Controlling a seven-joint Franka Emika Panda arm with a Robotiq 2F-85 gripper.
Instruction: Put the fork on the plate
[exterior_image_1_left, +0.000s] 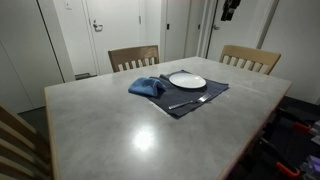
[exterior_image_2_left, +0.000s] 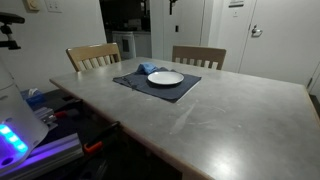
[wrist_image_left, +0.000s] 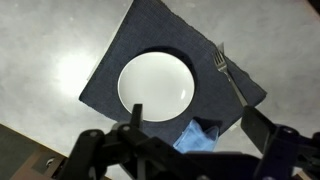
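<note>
A silver fork (wrist_image_left: 228, 72) lies on a dark placemat (wrist_image_left: 140, 35) beside a white plate (wrist_image_left: 155, 82). In an exterior view the fork (exterior_image_1_left: 190, 102) lies on the mat's near edge, in front of the plate (exterior_image_1_left: 187, 80). The plate (exterior_image_2_left: 165, 77) also shows in an exterior view, but I cannot make out the fork there. My gripper (wrist_image_left: 198, 125) is open and empty, high above the mat, with its fingers spread over a blue cloth. In both exterior views only its dark tip shows at the top edge (exterior_image_1_left: 228, 10) (exterior_image_2_left: 172, 5).
A crumpled blue cloth (wrist_image_left: 200, 138) (exterior_image_1_left: 147, 87) (exterior_image_2_left: 145, 69) lies on the mat next to the plate. Two wooden chairs (exterior_image_1_left: 133, 57) (exterior_image_1_left: 250, 58) stand at the far side of the grey table (exterior_image_1_left: 120, 130). Equipment with a blue light (exterior_image_2_left: 12, 140) stands beside the table.
</note>
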